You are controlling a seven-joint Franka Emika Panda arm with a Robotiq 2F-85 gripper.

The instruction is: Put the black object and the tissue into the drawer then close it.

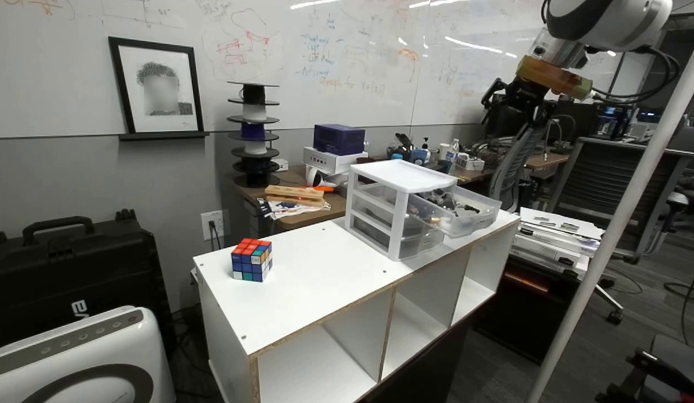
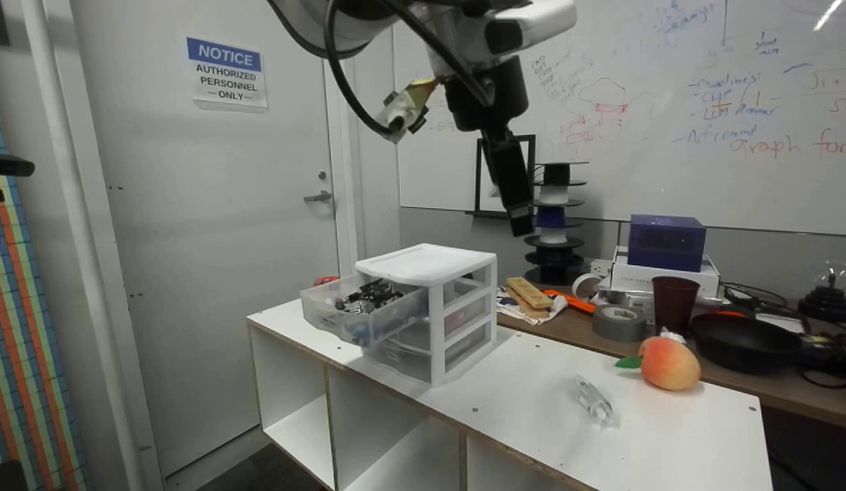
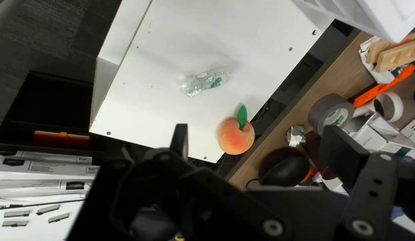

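Note:
The drawer (image 1: 481, 215) is the top one of a white three-tier unit (image 1: 403, 176). It is pulled out and holds several small dark parts. It also shows open in an exterior view (image 2: 327, 317). The unit's edge shows in the wrist view (image 3: 378, 15). The tissue seems to be the clear crumpled packet on the white shelf top, and I cannot pick out the tiny black object. My gripper (image 3: 261, 145) is open and empty in the wrist view, its fingers wide apart. It hangs in the air above the furniture in both exterior views (image 1: 515, 109) (image 2: 522, 221), touching nothing.
A peach (image 2: 671, 363) and clear crumpled packet (image 2: 593, 402) lie on the white shelf top in an exterior view; the wrist view shows the peach (image 3: 236, 137) and packet (image 3: 205, 82) too. A Rubik's cube (image 1: 252, 260) shows only in an exterior view. A cluttered desk (image 2: 600, 344) stands behind.

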